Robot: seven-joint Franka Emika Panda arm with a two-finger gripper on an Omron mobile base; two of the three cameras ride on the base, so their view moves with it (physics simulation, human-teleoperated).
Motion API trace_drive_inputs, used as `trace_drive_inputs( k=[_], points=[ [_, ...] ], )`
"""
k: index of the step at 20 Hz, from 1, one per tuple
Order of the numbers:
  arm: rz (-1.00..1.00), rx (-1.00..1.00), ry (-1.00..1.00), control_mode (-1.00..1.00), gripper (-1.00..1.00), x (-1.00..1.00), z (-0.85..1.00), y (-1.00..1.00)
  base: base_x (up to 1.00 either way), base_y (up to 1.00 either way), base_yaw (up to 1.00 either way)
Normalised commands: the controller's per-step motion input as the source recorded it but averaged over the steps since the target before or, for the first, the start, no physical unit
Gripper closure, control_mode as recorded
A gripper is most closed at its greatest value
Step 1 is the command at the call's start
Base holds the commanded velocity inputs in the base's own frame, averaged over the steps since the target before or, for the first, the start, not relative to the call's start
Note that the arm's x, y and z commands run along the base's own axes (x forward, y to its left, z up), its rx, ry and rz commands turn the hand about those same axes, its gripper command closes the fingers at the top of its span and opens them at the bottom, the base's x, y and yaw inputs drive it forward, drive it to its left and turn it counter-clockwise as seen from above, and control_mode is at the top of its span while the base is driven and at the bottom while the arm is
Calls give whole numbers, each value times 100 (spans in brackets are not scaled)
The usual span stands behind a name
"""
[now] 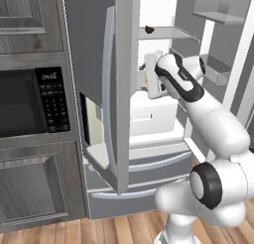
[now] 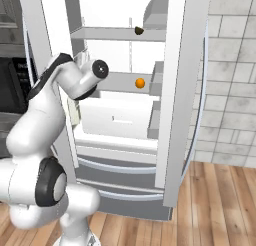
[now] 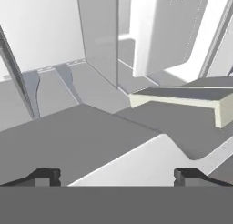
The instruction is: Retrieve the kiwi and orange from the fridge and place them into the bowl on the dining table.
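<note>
Grey wood-panelled cabinets [image 1: 30, 20], built-in black microwave [image 1: 30, 101], wooden plank floor [image 2: 215, 210], pale stone-tile wall [image 2: 232, 70]

The kiwi [image 2: 139, 30] is sitting on an upper shelf inside the fridge [image 2: 177, 90]; the orange [image 2: 140, 83] is lying at its six o'clock, one shelf below.
</note>
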Motion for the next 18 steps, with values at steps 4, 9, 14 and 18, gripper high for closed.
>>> trace_drive_inputs(
  k=[4,9,14,18],
  points=[
    [6,2,0,-100,-100,78,-10,24,0,0,0],
    [8,2,0,-100,-100,54,-4,19,0,0,0],
    [14,-1,-2,-100,-100,-40,-10,77,0,0,0],
    [20,-4,-9,-100,-100,-100,-24,100,0,0,0]
  ],
)
